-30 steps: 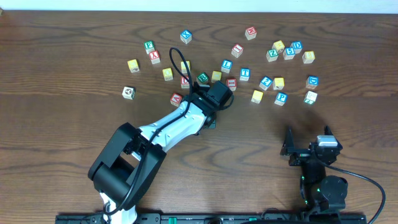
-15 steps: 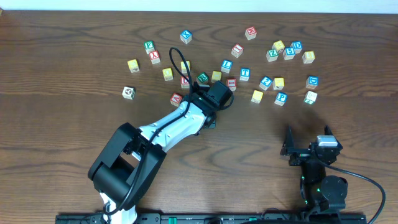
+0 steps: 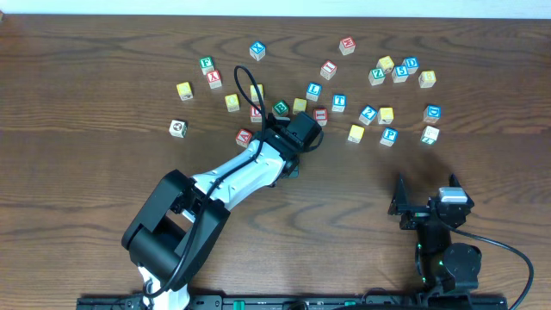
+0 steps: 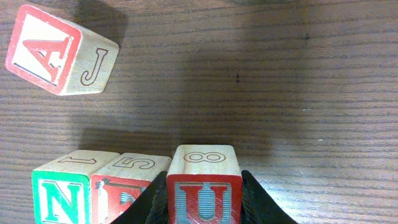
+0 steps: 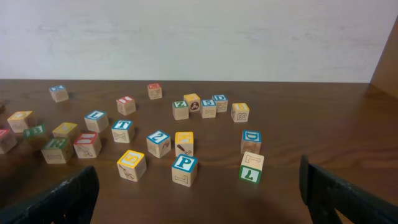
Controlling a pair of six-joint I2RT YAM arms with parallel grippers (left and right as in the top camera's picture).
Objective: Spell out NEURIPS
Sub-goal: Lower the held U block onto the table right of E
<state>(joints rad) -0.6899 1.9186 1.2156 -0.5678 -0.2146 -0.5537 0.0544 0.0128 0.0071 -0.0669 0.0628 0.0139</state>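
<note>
My left arm stretches from the near-left edge of the table up into the scattered cubes, its wrist covering whatever lies under it, just beside a red cube. My right arm sits folded near-right, well apart from the blue P cube

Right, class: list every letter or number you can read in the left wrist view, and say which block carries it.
"A", "J": the tilted red-framed cube.
"N", "1": the N cube.
"E" (partly hidden), "5": the E cube.
"U", "8": the U cube, gripped by the left end effector.
Nothing else is readable there.
</note>
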